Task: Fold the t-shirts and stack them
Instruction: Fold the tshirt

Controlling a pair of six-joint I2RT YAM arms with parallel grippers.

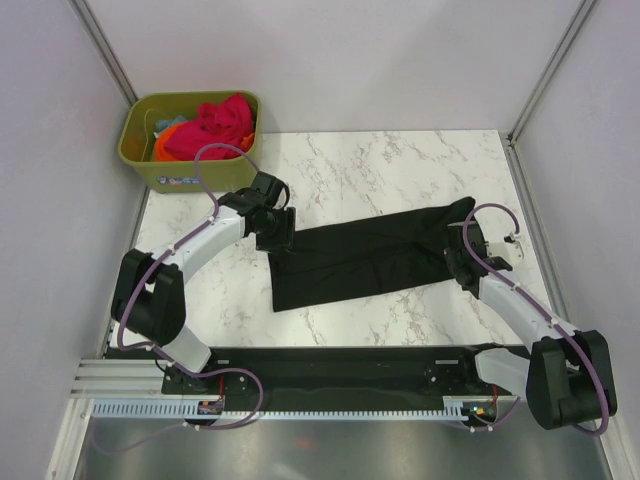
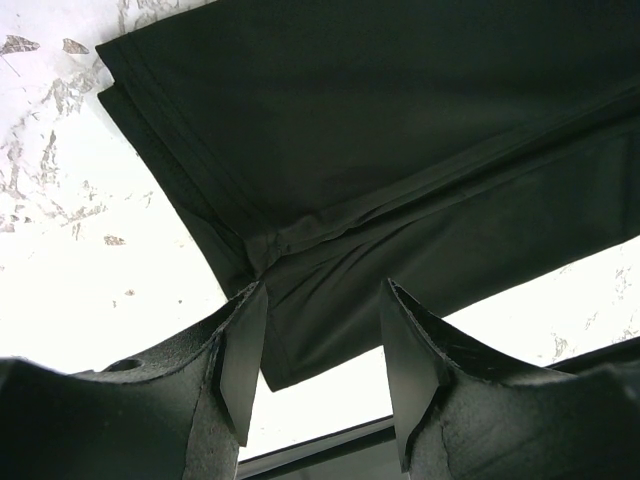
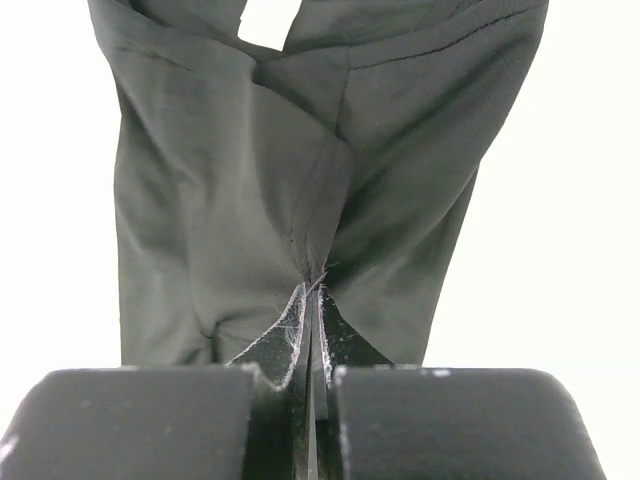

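The black t-shirt [image 1: 370, 255] lies as a long folded band across the marble table [image 1: 380, 160]. My left gripper [image 1: 275, 232] is open just above its left end; in the left wrist view the fingers [image 2: 322, 300] straddle a folded corner of the cloth [image 2: 380, 120] without touching it. My right gripper [image 1: 462, 262] is at the shirt's right end, shut on a pinch of black cloth [image 3: 230, 180] that bunches up from the fingertips [image 3: 312, 290]. A pink-red tee [image 1: 215, 125] and an orange tee [image 1: 165, 147] lie crumpled in the bin.
The olive-green plastic bin [image 1: 140, 165] stands at the table's far left corner, just behind my left arm. Grey walls close in the left, right and far sides. A black rail [image 1: 340, 365] runs along the near edge.
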